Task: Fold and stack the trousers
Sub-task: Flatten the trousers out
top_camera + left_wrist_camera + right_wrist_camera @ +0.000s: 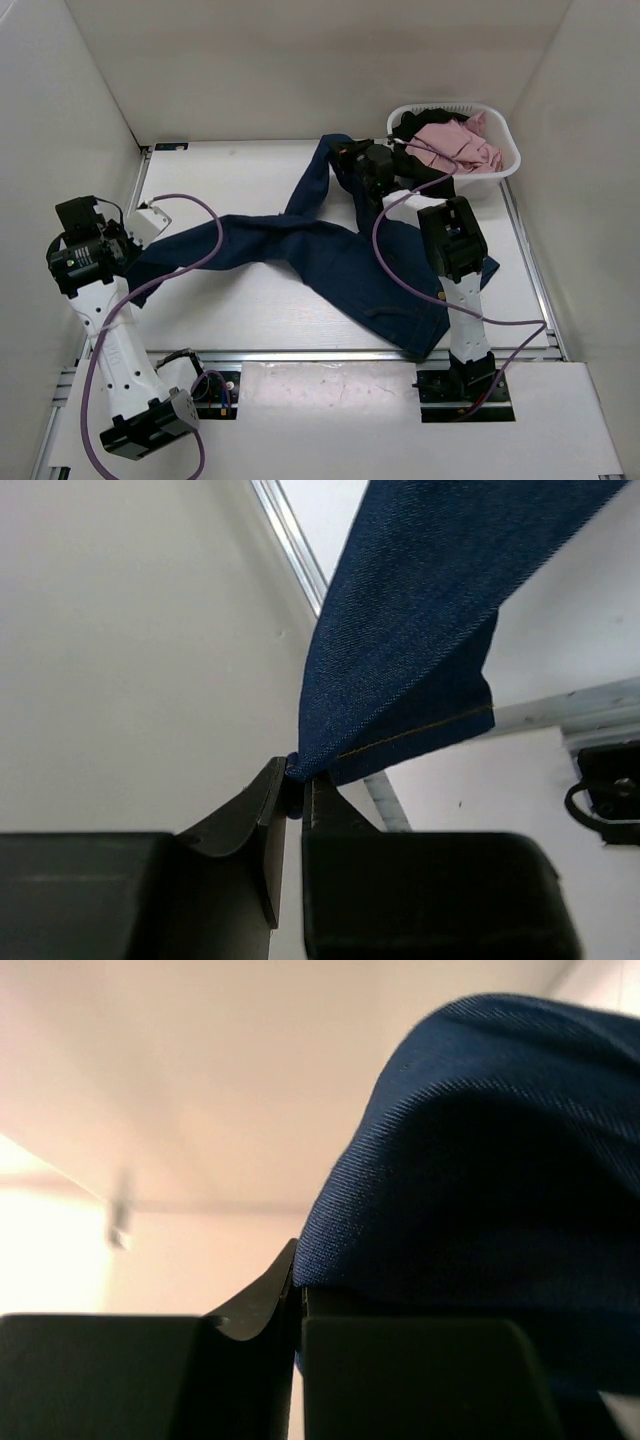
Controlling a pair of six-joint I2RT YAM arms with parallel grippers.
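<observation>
Between the left jaws and the right jaws: one pair of dark navy denim trousers (340,265), stretching in a wide V. Both legs are rising off the desk (260,310) toward the grips, while the seat and waist are lying flat, nearer the right jaws' arm than the left's.

Left jaws: pressing together on the corner of one leg hem (420,735), right at the stitched edge. The leg is running away from them flat and fairly taut.

Right jaws: pressing together on a fold of the other leg. Denim is bulging over them, hiding exactly which part they are pinching.

Just beside the left jaws: a purple cable (205,235) is looping across the held leg.

Beyond the right jaws, to their right: a white laundry basket (512,165) is holding a pink garment (460,145) and black cloth (410,122), possibly the black trousers; it is too bunched to tell.

Handling, as judged: the denim is looking soft and limp yet fairly weighty, sagging between holds. It seems neither fragile nor slippery, its coarse weave giving the jaws purchase. Doubled seams at the hems and waistband are offering the firmest holds. A thin corner pinch is risking slip under the hanging weight.
</observation>
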